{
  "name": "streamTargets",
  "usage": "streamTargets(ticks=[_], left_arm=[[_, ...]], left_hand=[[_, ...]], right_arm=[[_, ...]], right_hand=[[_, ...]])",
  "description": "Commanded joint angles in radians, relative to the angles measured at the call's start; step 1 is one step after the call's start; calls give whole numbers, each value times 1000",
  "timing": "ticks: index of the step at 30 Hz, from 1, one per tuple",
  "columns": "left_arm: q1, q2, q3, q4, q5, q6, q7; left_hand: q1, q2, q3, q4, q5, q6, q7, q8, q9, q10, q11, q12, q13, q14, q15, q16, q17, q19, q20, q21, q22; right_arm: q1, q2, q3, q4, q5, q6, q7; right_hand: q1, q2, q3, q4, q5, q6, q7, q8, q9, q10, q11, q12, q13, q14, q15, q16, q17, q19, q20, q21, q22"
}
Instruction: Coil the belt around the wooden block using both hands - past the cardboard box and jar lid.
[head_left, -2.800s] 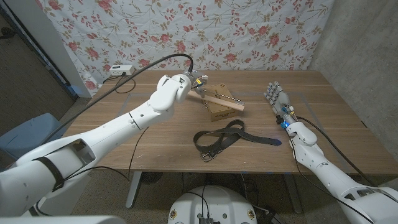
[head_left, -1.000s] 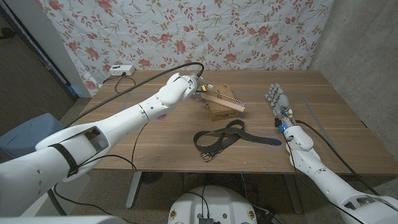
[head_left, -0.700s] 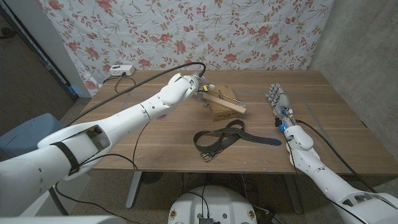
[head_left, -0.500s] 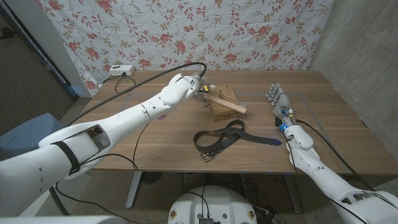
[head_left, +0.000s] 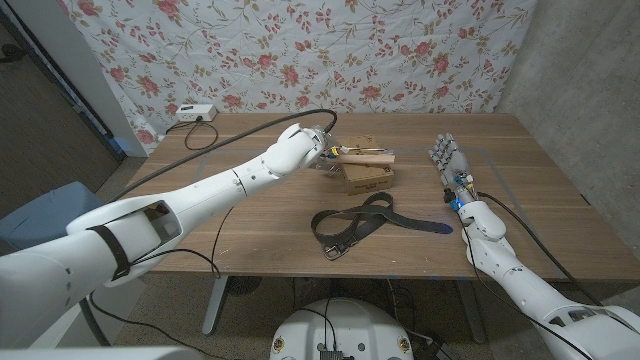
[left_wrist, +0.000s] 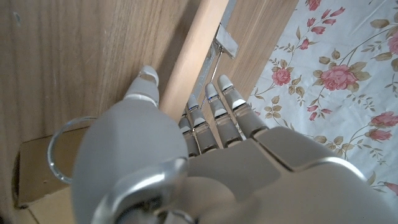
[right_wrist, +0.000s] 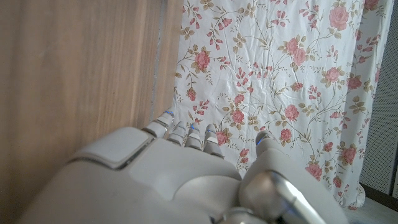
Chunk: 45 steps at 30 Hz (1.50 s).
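Swinging level atop the cardboard box (head_left: 366, 178), the wooden block (head_left: 365, 153), tilted a moment earlier, sits clamped in the left hand (head_left: 322, 150), the belt (head_left: 360, 222) loosely looped before the box, the right hand (head_left: 446, 160) open beyond.

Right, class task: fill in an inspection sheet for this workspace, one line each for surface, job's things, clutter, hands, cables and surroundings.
Surface: wooden table, brown, scattered items.
Job's things: wooden block held over the cardboard box; black belt loosely looped on the table in front of the box, not around the block.
Clutter: clear ring, perhaps the jar lid, beside the box in the left wrist view.
Hands: left hand holds one end of the block; right hand holds nothing, fingers apart, away from the belt.
Cables: black cable along the left arm; white power strip at the table's far left corner.
Surroundings: floral curtain behind the table.
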Motion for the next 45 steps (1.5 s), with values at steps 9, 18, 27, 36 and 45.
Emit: streamTargets(ticks=[9,18,27,36,45], left_arm=[[69,-18,10,52,6,73,36],[124,-3,-4,70,-50,123,143],[171,2,-30,70,-71,220,227],[286,25,-154,-13,-218,305,535],[358,45,-262,-121,-412,280,739]], left_hand=[[54,30,37,-18,-8,94,43,31,11,95,-7,53,25,173,-158,33,-13,206,-29,86,-2],[264,40,96,-37,-13,362,116,132,41,376,22,125,29,541,-194,129,-17,405,-101,218,8],[287,127,129,20,-8,395,183,180,122,362,79,198,194,761,-179,232,113,432,-137,355,46],[82,89,294,281,170,325,124,126,329,386,40,616,818,879,-163,653,675,466,-167,768,409],[-66,92,319,337,211,336,146,183,425,469,41,868,858,885,-148,762,815,472,-152,844,477]], right_arm=[[-50,-34,13,-57,-18,13,-36],[-80,-47,17,-103,-35,11,-84],[-88,-54,9,-137,-58,3,-115],[-94,-54,3,-161,-71,-1,-137],[-98,-58,-2,-186,-84,-5,-154]], right_hand=[[4,-1,2,7,8,5,-13,3,5,7,0,6,1,16,11,12,5,14,3,4,3],[5,-1,2,7,8,13,-14,6,5,11,1,7,1,21,12,13,5,17,6,5,3],[6,0,3,6,8,18,-13,7,5,15,3,8,1,27,11,14,4,20,6,5,3],[7,1,4,6,8,21,-12,7,5,18,2,8,1,28,11,13,4,21,5,5,3],[8,1,4,5,8,21,-11,6,5,18,1,7,1,27,11,12,4,21,5,5,3]])
